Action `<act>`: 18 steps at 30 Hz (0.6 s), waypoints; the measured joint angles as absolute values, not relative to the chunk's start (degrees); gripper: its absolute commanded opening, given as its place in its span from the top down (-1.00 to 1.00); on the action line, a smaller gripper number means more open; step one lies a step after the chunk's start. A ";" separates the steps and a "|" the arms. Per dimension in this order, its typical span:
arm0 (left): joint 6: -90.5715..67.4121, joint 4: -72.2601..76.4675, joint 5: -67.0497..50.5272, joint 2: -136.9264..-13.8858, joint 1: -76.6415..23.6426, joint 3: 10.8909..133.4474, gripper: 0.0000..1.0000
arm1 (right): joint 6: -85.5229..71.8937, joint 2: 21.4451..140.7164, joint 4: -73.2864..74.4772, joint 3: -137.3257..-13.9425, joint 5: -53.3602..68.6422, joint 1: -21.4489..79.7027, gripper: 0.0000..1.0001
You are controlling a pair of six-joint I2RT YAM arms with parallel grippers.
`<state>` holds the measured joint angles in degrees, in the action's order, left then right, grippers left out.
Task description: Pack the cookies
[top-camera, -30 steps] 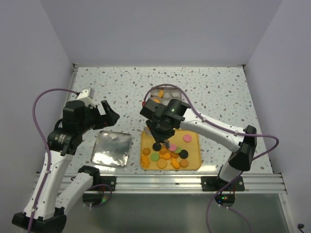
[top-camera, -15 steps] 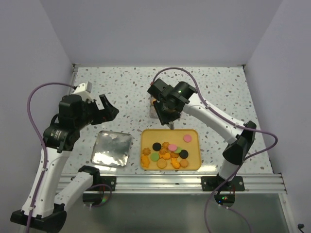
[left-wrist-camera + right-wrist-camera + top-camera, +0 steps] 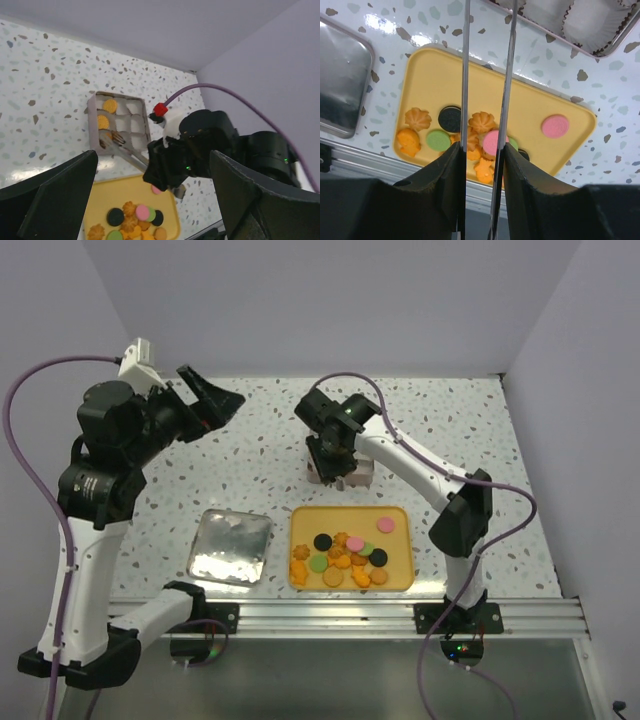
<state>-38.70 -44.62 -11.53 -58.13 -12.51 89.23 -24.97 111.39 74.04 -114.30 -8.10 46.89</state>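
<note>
Right claw clamped on a pair of metal tongs over the box; left claw wide apart.

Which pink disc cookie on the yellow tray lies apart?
The pink disc cookie near the far right corner of the yellow tray, alone; the other pink disc sits among the orange cookies.

- Top view: bright, even light from overhead. You get only faint, soft shadows on the table.
- Silver tray, lower left, throws patchy glare.
- Right wrist view: white hot spots on the tabletop, upper left; the bottom strip is black and soft.
- Left wrist view: left fingers in the lower corners are dark and blurred; the centre is sharp.
</note>
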 measured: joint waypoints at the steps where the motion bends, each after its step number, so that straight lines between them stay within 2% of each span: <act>1: -40.62 -43.77 -11.70 -58.81 -12.53 90.59 -1.00 | -24.88 112.07 74.15 -115.09 -8.01 46.74 0.26; 10: -59.02 -30.28 -16.25 -63.02 -12.51 95.79 -1.00 | -23.44 114.78 75.24 -120.57 -7.92 44.97 0.06; 18: -71.02 -17.89 -17.28 -66.43 -12.51 101.49 -1.00 | -22.52 114.87 75.94 -120.79 -7.94 44.10 0.03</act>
<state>-71.02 -17.89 -17.28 -66.43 -12.51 101.49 -22.52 114.87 75.94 -120.79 -7.94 44.10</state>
